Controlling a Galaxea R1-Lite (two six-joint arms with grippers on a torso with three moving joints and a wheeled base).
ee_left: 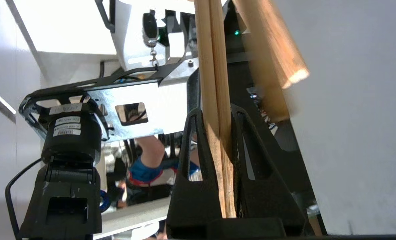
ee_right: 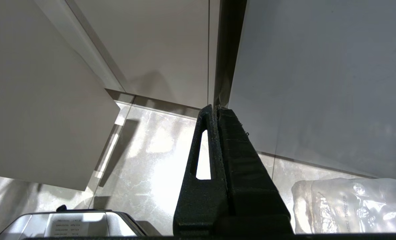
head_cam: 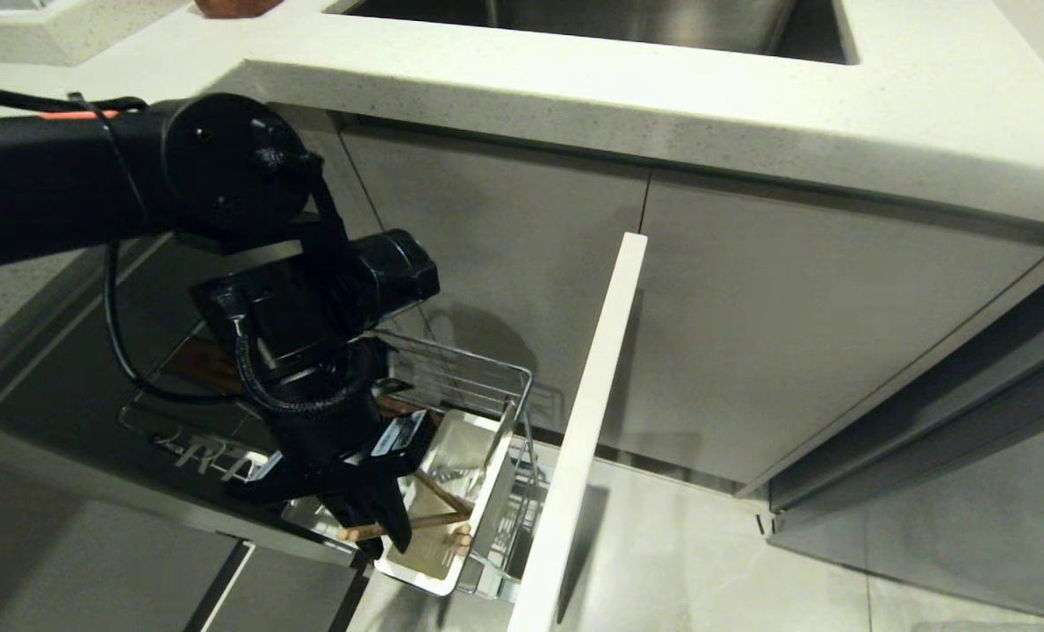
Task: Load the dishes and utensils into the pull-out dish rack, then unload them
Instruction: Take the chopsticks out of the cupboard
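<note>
Left hand (head_cam: pixel 372 527) — lower centre-left of the head view, above the white caddy (head_cam: pixel 486 518) at the near end of the rack (head_cam: pixel 486 377). My fingers are clamped on the chopsticks (ee_left: pixel 217 110); in the left wrist view the pair runs up between both black fingers, held side by side.

Chopsticks — their butt ends show just under my fingers in the head view, over the caddy's open mouth. A third wooden shape in the upper right of the wrist view may be a reflection; I cannot tell.

Wooden stick — standing in the caddy, middle of the head view, just beside my hand.

Bowl, plate — not in view.

Right hand (ee_right: pixel 217 111) — fingers pressed together, holding nothing, pointing at the floor and a cabinet corner.

Step — by my judgement the chopsticks stage at the caddy; loading or unloading I cannot tell.

Next move — keep the grip firm and travel straight along the caddy's axis, clear of the wooden stick and the wire rim.
</note>
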